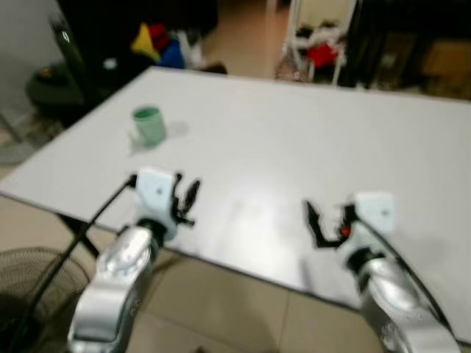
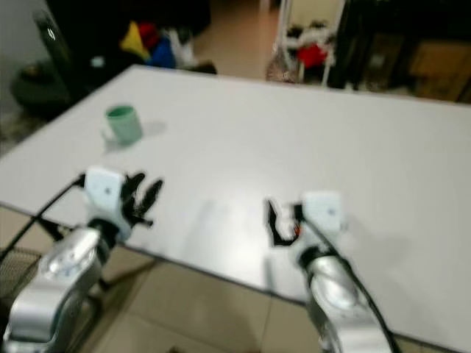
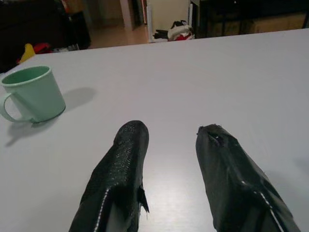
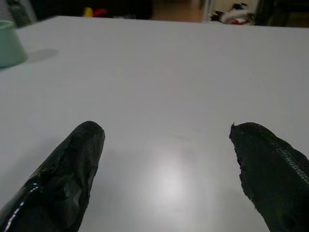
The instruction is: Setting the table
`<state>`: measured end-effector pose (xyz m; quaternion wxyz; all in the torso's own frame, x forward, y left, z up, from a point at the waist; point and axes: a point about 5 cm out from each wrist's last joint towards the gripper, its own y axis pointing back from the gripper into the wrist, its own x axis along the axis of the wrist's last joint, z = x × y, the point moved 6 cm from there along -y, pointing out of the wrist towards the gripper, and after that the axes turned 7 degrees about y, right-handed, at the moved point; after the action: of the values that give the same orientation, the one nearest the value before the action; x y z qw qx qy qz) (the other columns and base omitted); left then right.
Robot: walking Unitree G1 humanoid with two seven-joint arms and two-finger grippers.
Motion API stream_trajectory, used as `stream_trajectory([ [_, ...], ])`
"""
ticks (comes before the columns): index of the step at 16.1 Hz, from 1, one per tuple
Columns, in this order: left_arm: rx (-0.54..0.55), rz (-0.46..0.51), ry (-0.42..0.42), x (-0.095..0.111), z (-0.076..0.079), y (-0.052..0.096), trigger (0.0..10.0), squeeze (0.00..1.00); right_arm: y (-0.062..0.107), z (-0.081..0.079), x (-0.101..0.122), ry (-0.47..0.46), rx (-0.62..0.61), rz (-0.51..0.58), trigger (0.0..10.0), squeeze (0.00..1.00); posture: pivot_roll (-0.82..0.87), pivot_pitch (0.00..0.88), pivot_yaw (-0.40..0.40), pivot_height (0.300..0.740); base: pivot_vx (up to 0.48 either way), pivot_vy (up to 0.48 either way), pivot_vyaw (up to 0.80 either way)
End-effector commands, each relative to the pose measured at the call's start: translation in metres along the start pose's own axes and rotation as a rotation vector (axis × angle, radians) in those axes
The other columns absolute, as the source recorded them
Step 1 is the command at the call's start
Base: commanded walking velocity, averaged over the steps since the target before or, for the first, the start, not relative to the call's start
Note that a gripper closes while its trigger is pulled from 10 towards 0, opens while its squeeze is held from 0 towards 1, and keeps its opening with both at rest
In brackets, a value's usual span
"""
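In the left eye view a white table (image 1: 294, 140) spans most of the frame, and a pale green mug (image 1: 149, 125) stands on it in the upper left. The left gripper (image 1: 188, 198) hangs over the table's near edge at lower left, well short of the mug, and the right gripper (image 1: 315, 224) sits over the near edge at lower centre-right, fingers parted. Beyond the table, at the top of the frame, lie coloured odds and ends (red, yellow and blue, too blurred to name) and a white rack (image 1: 316, 37).

The right eye view shows the same layout, with the mug (image 2: 123, 123) in the upper left.

In the left wrist view the two black fingers (image 3: 116, 179) stand moderately apart, holding nothing, well above the tabletop; the mug (image 3: 33, 94) stands upright at the left edge, handle turned to the left.

In the right wrist view the fingers (image 4: 63, 179) are spread wide and empty over bare table, and the mug (image 4: 9, 43) is cut off in the upper left corner.
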<state>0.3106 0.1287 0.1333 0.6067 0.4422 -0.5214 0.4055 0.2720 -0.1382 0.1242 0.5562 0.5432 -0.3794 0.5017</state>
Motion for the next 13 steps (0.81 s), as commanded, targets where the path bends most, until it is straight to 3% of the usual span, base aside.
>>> stream_trajectory([
  [1, -0.008, 0.005, 0.003, 0.003, 0.003, -0.001, 10.0, 0.0, 0.001, 0.005, 0.004, 0.008, -0.022, 0.011, 10.0, 0.0, -0.01, 0.0, 0.102, 0.74, 0.0, -0.285, 0.0],
  [5, -0.008, 0.0, 0.01, 0.002, 0.002, -0.001, 10.0, 0.0, 0.001, 0.003, 0.005, 0.027, -0.013, 0.011, 10.0, 0.0, 0.0, 0.0, 0.103, 0.74, 0.0, -0.212, 0.0],
  [6, -0.003, 0.001, 0.011, 0.003, 0.001, -0.001, 10.0, 0.0, 0.001, 0.002, 0.005, 0.04, 0.006, 0.01, 10.0, 0.25, 0.0, 0.0, 0.104, 0.74, 0.0, 0.0, 0.8],
  [7, -0.003, 0.004, 0.006, 0.004, 0.0, -0.001, 10.0, 0.0, 0.001, 0.001, 0.006, 0.038, 0.014, 0.013, 10.0, 0.27, 0.0, 0.0, 0.104, 0.74, 0.0, 0.0, 0.8],
  [13, -0.017, 0.003, -0.036, 0.008, 0.002, 0.004, 10.0, 0.0, 0.004, -0.007, 0.008, 0.004, 0.073, 0.028, 10.0, 0.24, 0.01, 0.0, 0.097, 0.74, 0.0, 0.0, 0.8],
])
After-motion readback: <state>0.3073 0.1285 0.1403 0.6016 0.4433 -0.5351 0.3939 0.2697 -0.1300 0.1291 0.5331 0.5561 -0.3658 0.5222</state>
